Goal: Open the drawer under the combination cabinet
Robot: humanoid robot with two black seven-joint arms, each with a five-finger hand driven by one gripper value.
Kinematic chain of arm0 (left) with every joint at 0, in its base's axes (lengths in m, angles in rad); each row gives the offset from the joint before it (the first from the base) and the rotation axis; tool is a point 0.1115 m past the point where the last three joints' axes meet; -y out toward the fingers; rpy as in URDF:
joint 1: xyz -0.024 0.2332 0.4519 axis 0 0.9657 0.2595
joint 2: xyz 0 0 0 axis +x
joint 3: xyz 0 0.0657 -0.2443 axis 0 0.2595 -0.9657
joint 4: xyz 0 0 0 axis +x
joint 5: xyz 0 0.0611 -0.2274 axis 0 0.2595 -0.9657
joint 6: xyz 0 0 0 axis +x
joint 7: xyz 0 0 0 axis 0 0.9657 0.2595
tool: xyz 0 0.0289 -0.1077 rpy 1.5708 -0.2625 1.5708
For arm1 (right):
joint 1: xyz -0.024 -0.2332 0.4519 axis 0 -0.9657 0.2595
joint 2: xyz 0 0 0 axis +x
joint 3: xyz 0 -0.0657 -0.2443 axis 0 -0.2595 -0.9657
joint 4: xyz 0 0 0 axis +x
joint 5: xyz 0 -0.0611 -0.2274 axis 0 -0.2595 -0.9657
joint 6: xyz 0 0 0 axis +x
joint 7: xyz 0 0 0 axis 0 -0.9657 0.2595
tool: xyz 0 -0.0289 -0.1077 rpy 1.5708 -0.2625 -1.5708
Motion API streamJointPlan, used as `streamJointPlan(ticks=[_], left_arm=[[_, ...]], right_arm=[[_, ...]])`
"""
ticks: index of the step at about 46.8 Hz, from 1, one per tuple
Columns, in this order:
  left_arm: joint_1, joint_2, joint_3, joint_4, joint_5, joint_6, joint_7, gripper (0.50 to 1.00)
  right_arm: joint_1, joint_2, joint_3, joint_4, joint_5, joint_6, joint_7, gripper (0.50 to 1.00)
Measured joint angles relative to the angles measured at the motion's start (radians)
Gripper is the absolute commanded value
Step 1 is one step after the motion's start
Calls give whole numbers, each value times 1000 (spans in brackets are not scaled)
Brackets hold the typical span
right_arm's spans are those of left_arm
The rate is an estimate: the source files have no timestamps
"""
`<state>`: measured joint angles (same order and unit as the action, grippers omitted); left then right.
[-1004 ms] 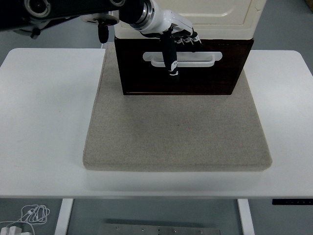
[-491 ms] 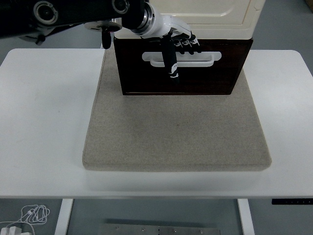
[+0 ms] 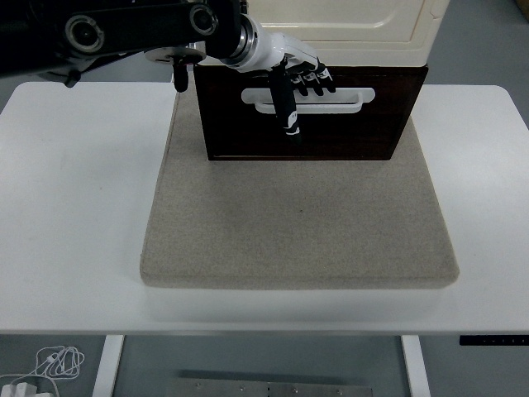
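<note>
The combination cabinet has a cream upper part (image 3: 355,33) and a dark brown drawer (image 3: 347,132) beneath it, standing at the back of a grey mat (image 3: 297,223). The drawer front carries a white handle (image 3: 339,102) with a long slot. My left hand (image 3: 299,83), white with black fingers, reaches in from the top left and lies against the drawer front at the handle's left half. Its fingertips (image 3: 317,82) are loosely bent at the handle's upper edge. The thumb (image 3: 285,106) stretches down across the handle bar. The hand is not closed around the handle. The drawer looks shut.
The white table (image 3: 74,207) extends to both sides of the mat. My black left arm (image 3: 124,29) crosses the top left. White cables (image 3: 50,364) lie on the floor at the bottom left.
My left hand has shifted slightly left, and its fingers have come down from the cabinet's lower edge to the handle's top edge. The drawer has not moved.
</note>
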<state>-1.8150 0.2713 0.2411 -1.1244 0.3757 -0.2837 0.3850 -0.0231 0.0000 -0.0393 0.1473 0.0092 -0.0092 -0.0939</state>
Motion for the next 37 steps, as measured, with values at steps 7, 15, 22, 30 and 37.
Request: streamJointPlan(ticks=[7, 15, 22, 30, 37], left_arm=[[3, -5, 0, 8, 0, 1, 0, 1000], [9, -11, 0, 7, 0, 1, 0, 1000], [7, -12, 0, -2, 2, -3, 0, 1000], [-6, -14, 2, -5, 2, -13, 3, 1000], [-10, -14, 1, -9, 1, -15, 3, 1000]], right_arm=[[0, 0, 0, 0, 0, 0, 0, 928], [0, 0, 0, 0, 0, 0, 0, 928], [0, 0, 0, 0, 0, 0, 0, 928], [0, 0, 0, 0, 0, 0, 0, 928], [0, 0, 0, 0, 0, 0, 0, 928]])
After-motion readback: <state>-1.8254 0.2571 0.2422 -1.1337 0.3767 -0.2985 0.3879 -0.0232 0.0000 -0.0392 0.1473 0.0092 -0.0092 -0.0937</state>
